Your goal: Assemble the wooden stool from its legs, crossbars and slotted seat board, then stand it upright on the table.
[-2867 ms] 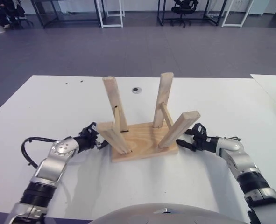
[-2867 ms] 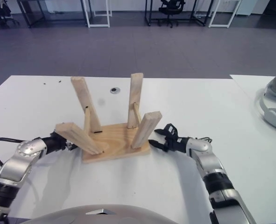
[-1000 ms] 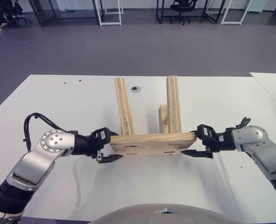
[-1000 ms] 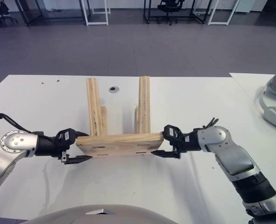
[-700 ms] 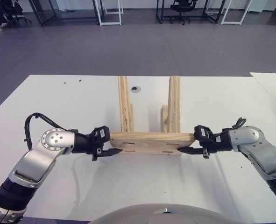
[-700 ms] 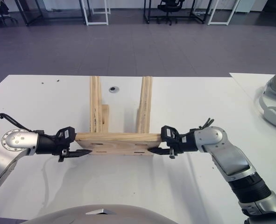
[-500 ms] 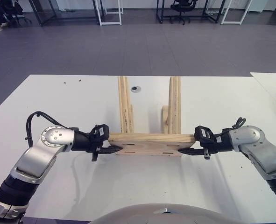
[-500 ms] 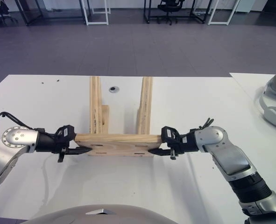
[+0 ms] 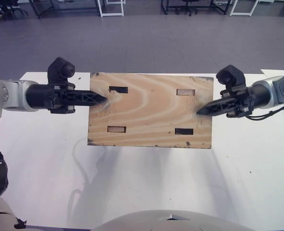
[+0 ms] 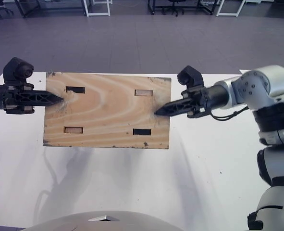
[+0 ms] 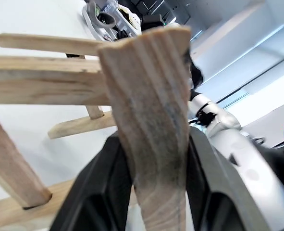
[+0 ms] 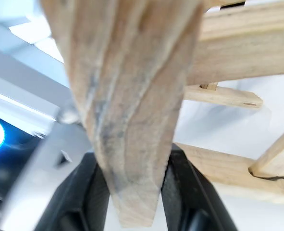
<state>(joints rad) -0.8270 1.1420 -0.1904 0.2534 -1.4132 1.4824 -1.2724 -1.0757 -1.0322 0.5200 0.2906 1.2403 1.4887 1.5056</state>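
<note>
Left eye view: seat board (image 9: 151, 110) above table (image 9: 36, 168)

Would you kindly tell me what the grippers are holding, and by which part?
Both hold the wooden stool: the left gripper clamps the left edge of its seat board, the right gripper the right edge.
</note>
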